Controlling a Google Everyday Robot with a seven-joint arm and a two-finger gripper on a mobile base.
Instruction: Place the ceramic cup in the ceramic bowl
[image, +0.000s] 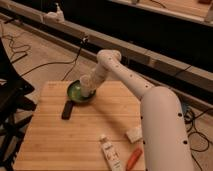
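The ceramic bowl (76, 90) is a shallow green dish with a dark rim at the far left of the wooden table (100, 125). Its short black handle (66, 109) points toward the front left. My gripper (87, 89) reaches in from the right and sits low over the bowl's right part. It is letting go of the ceramic cup (85, 83), a small white cup that is down at the bowl's rim level and partly merged with the white wrist. I cannot tell whether the cup touches the bowl.
A white tube with a label (111, 152), an orange item (134, 158) and a pale sponge-like block (134, 134) lie near the table's front right. A black chair (10, 102) stands left of the table. Cables lie on the floor behind.
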